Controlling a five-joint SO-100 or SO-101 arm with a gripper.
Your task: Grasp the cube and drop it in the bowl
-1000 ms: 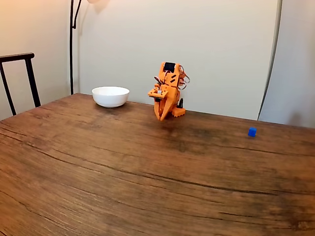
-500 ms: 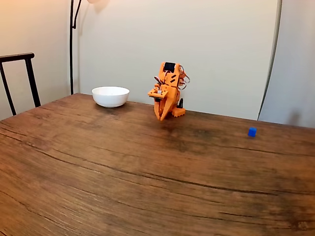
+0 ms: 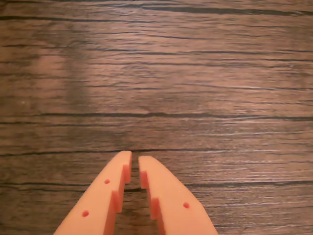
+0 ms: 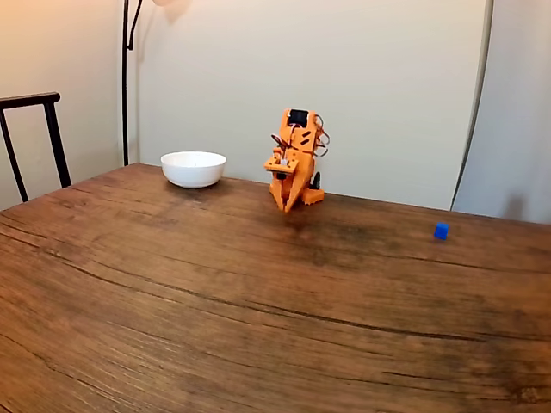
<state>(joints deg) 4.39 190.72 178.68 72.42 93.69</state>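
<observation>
Warm dim indoor light, soft shadows; wrist view slightly blurry w/ mild glare.

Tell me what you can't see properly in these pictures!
- Inside of the bowl: the fixed view sits low, so its rim hides the bottom.
- The cube: too small and far away in the fixed view to show its faces.
- The gripper: the wrist view's bottom edge cuts off all but its two nearly touching fingers.
- The chair: cut off by the fixed view's left edge.

blue cube [image 4: 441, 231], white bowl [image 4: 193, 169], orange pincer [image 3: 134, 161]
</observation>
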